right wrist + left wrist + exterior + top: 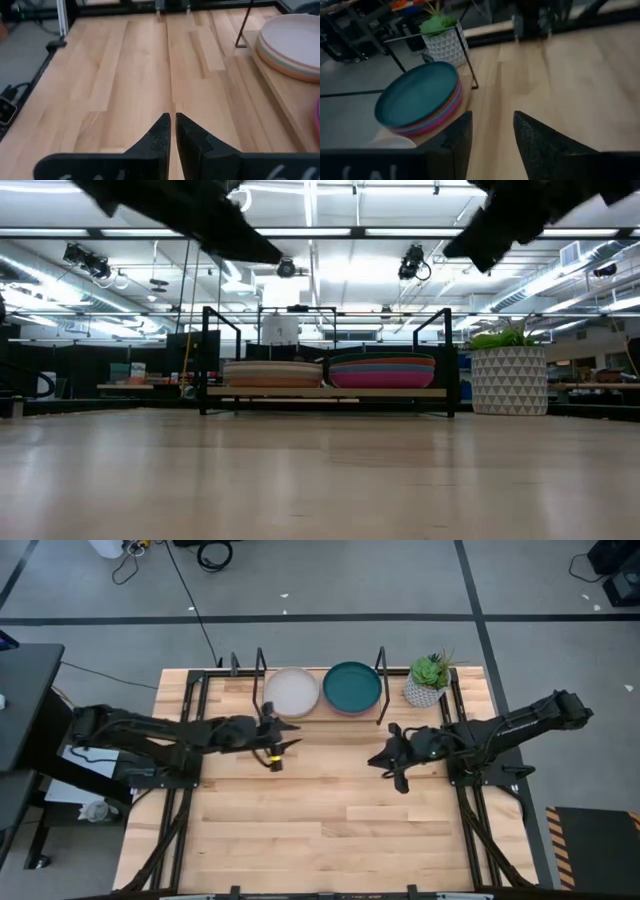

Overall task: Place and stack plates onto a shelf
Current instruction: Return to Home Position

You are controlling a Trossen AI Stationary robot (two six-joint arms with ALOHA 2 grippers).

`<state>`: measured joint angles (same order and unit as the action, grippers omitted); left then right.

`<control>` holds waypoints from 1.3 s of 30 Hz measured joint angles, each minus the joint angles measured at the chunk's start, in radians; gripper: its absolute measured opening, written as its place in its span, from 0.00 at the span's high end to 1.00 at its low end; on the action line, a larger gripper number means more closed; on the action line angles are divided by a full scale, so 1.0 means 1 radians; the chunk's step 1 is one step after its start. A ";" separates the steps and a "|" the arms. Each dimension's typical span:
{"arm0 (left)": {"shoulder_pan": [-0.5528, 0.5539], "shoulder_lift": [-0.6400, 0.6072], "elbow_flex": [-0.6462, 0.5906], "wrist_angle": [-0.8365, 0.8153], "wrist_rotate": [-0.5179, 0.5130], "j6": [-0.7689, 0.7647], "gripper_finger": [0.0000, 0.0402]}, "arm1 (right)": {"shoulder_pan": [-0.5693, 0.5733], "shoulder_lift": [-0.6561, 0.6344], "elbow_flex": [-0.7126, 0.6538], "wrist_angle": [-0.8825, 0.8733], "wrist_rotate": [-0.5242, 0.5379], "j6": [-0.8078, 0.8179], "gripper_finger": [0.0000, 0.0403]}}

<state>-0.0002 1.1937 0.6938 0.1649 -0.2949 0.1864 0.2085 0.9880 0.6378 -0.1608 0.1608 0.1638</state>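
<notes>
plates (352,687) look stiff, light; take by the rim. left pincer (283,745) apart, right pincer (380,757) together, both empty.

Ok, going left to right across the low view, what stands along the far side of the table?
First the cream-topped stack, then the teal-topped stack, then the plant.
</notes>
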 joint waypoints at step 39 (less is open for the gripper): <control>-0.071 -0.697 -0.685 0.410 0.013 -0.252 0.69 | -0.023 -0.642 -0.631 0.493 0.024 0.024 0.92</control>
<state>-0.0715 0.4963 0.0089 0.5748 -0.2821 -0.0655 0.1854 0.3460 0.0063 0.3324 0.1849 0.1875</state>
